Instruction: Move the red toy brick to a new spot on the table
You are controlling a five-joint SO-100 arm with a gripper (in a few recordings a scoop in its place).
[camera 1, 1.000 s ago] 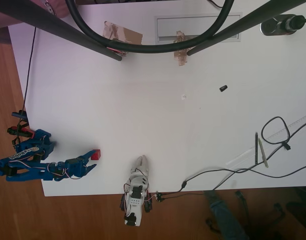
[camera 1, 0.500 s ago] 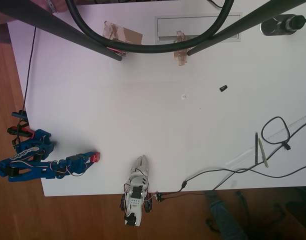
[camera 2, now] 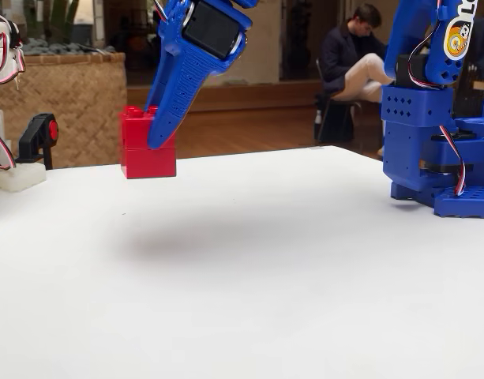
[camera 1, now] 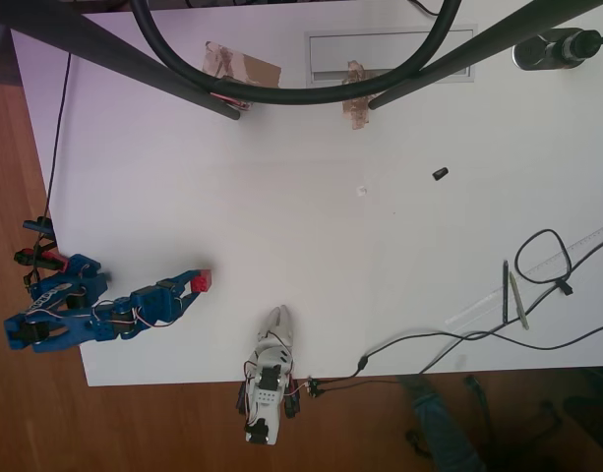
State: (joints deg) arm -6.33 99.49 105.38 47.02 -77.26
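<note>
Brick held clear of the table

Brick (camera 2: 147,146) sits in my gripper (camera 2: 159,134), jaws closed on it, at upper left of the fixed view. I see it hanging above the table (camera 2: 249,268), with a soft shadow below. In the overhead view, the brick (camera 1: 201,283) is at lower left, at the tip of the blue arm (camera 1: 94,315).

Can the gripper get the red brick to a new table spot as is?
Probably yes: the gripper holds the red toy brick lifted above the table, with bare surface ahead.
</note>
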